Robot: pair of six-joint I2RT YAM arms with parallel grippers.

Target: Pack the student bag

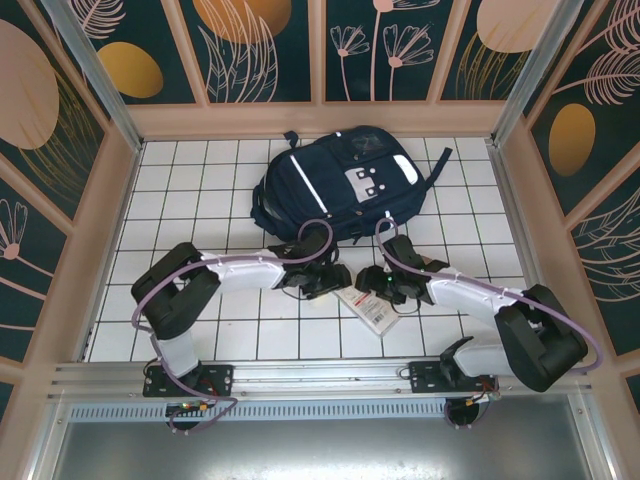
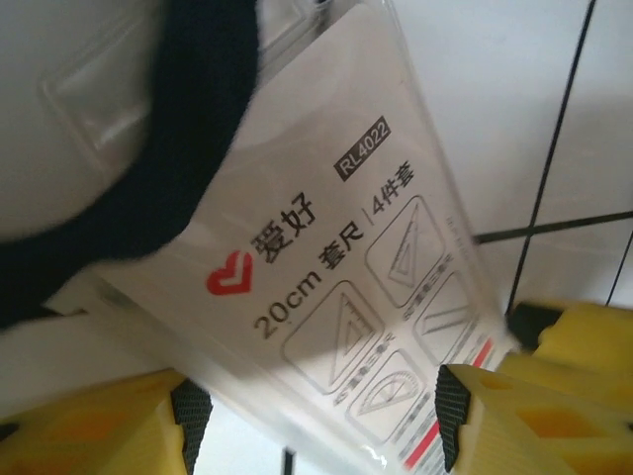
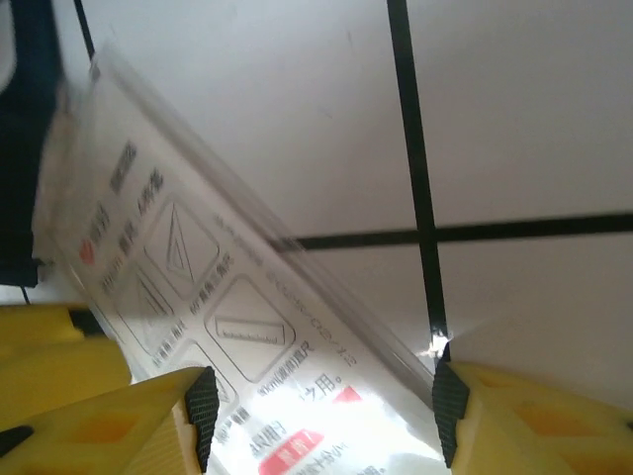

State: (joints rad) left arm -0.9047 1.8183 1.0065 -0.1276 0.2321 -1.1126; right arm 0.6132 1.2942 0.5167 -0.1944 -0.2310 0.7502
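From the overhead camera I start at the near rail, where the left arm point(image 1: 185, 300) is bolted at about seven o'clock and the right arm point(image 1: 520, 335) at about five. Both reach in towards the middle of the white-tiled bench point(image 1: 190, 190), and their heads almost meet there.

The left pincer point(image 1: 335, 283) and the right pincer point(image 1: 368, 282) face each other over a clear plastic ruler packet point(image 1: 368, 310), which lies flat on the tiles at a slant. Its far end sits between the two heads and its near end points to roughly five o'clock.

On my left wrist camera the pincer stands spread, its black pads point(image 2: 193, 416) on either side of the packet's lower end. I cannot tell whether the pads touch the plastic. The card shows a red heart logo point(image 2: 229, 273), the code RL4022 and outline drawings of set squares. A dark navy strap point(image 2: 188, 129) curves across the packet's upper end.

The right wrist camera gives the same picture. That pincer is spread too, its pads point(image 3: 450, 406) flank the packet, and the right-hand pad is just beside the packet's edge.

Beyond the pincers, at twelve o'clock, the student bag point(image 1: 320, 180) lies flat on the bench with its white stripe and grey-white patch facing up. Its near edge is just beside the two heads. Behind it rise the flower-patterned wall panels point(image 1: 260, 40).
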